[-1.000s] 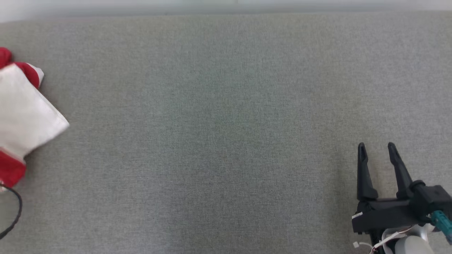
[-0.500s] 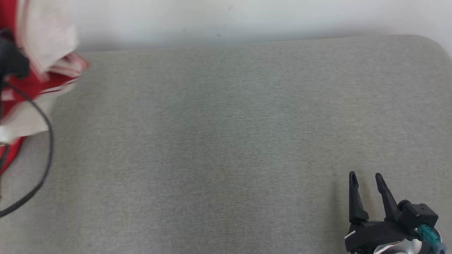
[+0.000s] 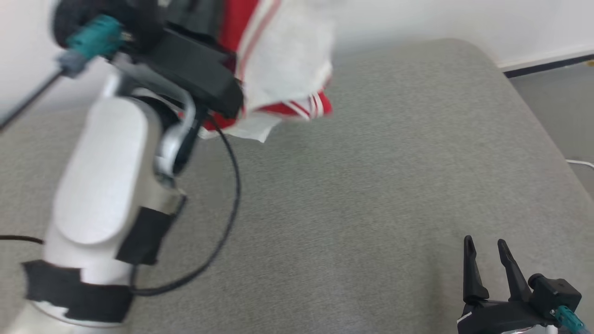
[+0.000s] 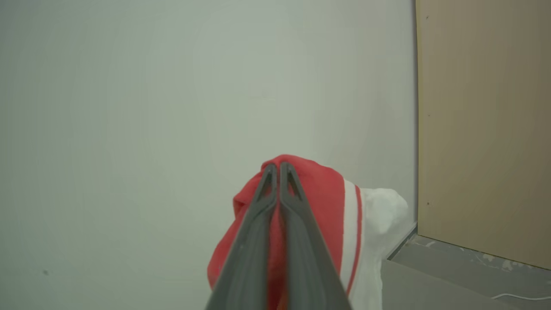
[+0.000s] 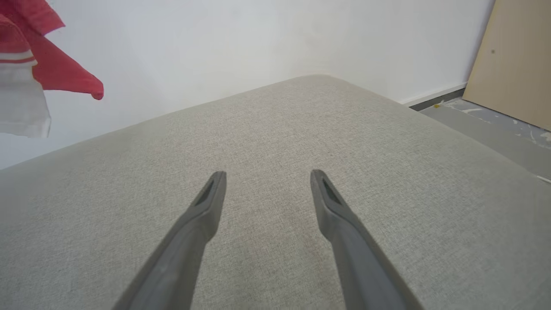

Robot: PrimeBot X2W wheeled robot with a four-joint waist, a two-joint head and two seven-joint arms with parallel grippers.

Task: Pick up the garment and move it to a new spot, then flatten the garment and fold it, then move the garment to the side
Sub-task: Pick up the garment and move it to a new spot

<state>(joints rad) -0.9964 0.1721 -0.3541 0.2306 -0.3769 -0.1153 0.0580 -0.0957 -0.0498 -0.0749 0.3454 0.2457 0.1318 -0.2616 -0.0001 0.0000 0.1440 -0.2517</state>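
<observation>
1. Red-and-white cloth is hanging in the air: you are carrying the garment above the far left part of the grey cushion, clear of its surface, with loose ends dangling below the grip.
2. Your left gripper is pinching a red fold, its fingers pressed together on the fabric, and the bulk is draping behind and to one side of them.
3. Your right gripper is sitting at the near right of the cushion, fingers spread and holding nothing.
4. As I judge it, you are doing the carry to a new spot, so you should be aiming for the open middle of the cushion, where there is room on every side to spread the cloth.
5. While you are lowering, be letting the dangling end touch first and drawing the arm away from it, so the fabric is laying out long rather than piling in a heap.
6. Be watching the black cable looping off the left forearm; it is hanging near the cloth and could snag.
7. Be releasing only once the fabric is resting on the cushion. With a single pinch on one fold, a fast swing risks shaking it loose.
</observation>
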